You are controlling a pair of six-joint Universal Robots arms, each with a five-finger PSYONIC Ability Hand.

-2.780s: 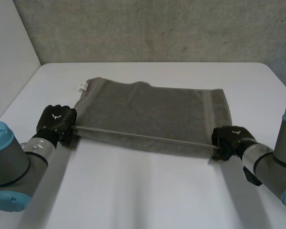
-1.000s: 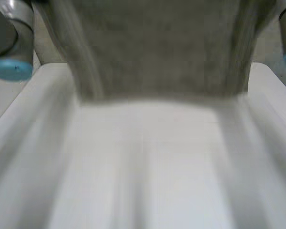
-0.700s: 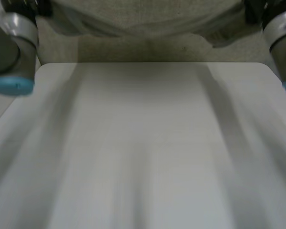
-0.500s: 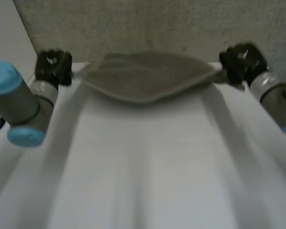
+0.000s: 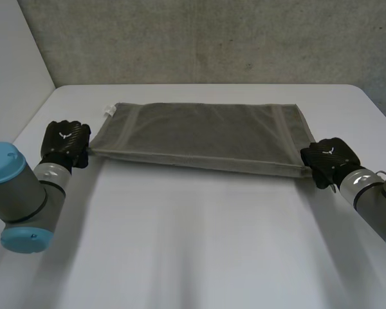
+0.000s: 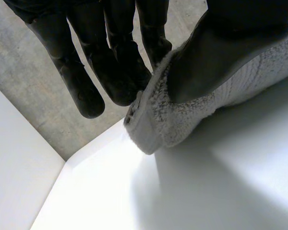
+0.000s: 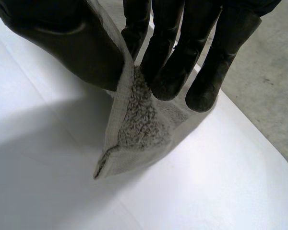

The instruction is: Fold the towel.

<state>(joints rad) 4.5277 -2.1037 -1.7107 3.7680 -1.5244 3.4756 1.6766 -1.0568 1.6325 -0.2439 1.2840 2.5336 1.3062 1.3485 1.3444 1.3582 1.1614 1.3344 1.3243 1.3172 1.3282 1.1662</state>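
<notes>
You're working in what looks like a bare robot lab cell: a plain white bench (image 5: 199, 251) sits in a corner between a rough grey concrete wall (image 5: 212, 38) and a smooth white side wall (image 5: 9, 71), with the grey, light-blue-capped left arm (image 5: 22, 193) and right arm (image 5: 373, 203) reaching in over it.

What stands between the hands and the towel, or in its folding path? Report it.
Nothing visible does. The left hand and right hand each pinch a near corner of the towel, which lies spread on the white table with no other object near it.
</notes>
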